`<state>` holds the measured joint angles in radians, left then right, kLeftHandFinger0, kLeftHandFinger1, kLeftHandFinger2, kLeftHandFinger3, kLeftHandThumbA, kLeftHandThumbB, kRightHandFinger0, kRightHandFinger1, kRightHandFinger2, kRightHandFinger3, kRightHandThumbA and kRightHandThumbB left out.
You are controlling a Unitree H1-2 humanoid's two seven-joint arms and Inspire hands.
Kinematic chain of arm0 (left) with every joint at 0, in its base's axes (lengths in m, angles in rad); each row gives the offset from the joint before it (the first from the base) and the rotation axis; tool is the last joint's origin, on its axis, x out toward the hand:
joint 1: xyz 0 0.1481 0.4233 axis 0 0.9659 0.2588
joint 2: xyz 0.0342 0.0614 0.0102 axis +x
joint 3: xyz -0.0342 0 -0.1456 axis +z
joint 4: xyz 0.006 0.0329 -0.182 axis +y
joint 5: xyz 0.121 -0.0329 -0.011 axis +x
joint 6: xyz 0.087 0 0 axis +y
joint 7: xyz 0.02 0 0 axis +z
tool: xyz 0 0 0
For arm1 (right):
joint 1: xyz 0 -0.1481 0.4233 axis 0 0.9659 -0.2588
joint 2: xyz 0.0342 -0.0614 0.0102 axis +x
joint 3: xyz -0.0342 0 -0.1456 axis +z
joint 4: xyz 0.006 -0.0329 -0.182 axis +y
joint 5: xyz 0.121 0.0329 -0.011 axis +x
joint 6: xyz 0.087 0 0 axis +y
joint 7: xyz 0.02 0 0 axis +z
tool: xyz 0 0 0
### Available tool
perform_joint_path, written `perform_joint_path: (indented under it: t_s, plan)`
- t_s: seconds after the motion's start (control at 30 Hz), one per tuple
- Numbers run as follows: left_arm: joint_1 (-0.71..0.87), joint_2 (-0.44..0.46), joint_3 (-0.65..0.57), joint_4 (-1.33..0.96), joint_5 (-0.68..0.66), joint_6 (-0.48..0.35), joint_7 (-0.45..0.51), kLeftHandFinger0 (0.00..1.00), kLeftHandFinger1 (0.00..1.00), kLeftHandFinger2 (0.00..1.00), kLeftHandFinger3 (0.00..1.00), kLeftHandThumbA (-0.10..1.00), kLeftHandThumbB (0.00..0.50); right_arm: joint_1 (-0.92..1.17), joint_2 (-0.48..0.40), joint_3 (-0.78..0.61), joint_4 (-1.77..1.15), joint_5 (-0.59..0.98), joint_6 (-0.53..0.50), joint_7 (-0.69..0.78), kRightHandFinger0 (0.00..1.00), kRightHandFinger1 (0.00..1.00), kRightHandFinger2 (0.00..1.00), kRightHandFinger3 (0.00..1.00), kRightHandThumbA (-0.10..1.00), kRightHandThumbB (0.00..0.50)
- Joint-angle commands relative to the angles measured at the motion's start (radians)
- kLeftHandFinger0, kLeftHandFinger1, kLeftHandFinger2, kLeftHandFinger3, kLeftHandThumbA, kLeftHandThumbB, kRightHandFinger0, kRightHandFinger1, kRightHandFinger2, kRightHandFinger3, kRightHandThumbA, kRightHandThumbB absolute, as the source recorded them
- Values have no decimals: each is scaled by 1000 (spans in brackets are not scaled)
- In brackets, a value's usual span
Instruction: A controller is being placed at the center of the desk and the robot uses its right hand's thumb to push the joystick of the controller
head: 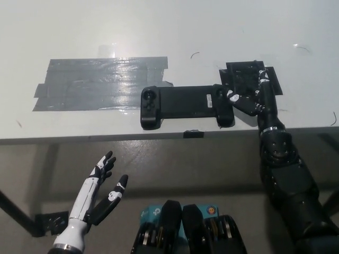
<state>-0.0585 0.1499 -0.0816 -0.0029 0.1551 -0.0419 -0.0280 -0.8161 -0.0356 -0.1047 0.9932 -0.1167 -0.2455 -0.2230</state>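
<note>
Black right hand (249, 95) on controller (185, 106) — white desk (169, 32).

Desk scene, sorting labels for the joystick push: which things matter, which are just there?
Job: controller; right hand on the controller's right end; desk.
Just there: grey tape patch; black tape patch; left hand, open, idle below the desk edge.
</note>
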Motion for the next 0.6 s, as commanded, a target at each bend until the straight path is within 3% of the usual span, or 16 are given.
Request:
perform_joint_path:
  t_s: [0.0,0.33,0.37,0.4,0.43,0.47,0.5,0.53,0.57]
  plan:
    - [-16,0,7,-34,-5,-20,-4,1000,1000,1000,1000,668,0,-50,-13,-24,-8,26,-64,-75,1000,1000,1000,1000,-100,0]
    - [-21,2,5,-32,2,-28,-1,1000,1000,1000,1000,642,0,-27,-10,-19,-75,27,-52,-56,1000,1000,1000,1000,-100,0]
    - [-21,1,5,-31,-1,-29,-3,1000,1000,1000,1000,639,0,-23,-10,-20,-82,36,-66,-43,1000,1000,1000,1000,60,0]
    - [-23,1,6,-32,-5,-26,-4,1000,1000,1000,1000,636,0,-17,-11,-23,-93,52,-89,-18,1000,1000,1000,1000,388,30]
    - [-25,0,7,-32,-7,-25,-5,1000,1000,1000,1000,634,0,-13,-12,-23,-103,62,-94,-1,1000,1000,1000,1000,519,23]
    - [-27,1,7,-29,-9,-29,-6,1000,1000,1000,1000,630,0,0,-11,-19,-147,69,-83,19,1000,1000,1000,1000,806,201]
    - [-29,1,7,-27,-9,-32,-5,1000,1000,1000,1000,626,0,15,-11,-11,-197,69,-66,36,1000,1000,1000,1000,922,292]
    - [-32,1,8,-25,-9,-30,-5,1000,1000,1000,1000,621,0,41,-11,7,-286,67,-31,65,1000,1000,1000,1000,1000,357]
    - [-36,2,8,-23,-8,-29,-5,1000,1000,1000,1000,615,0,65,-11,24,-366,66,-11,89,1000,1000,1000,1000,1000,384]
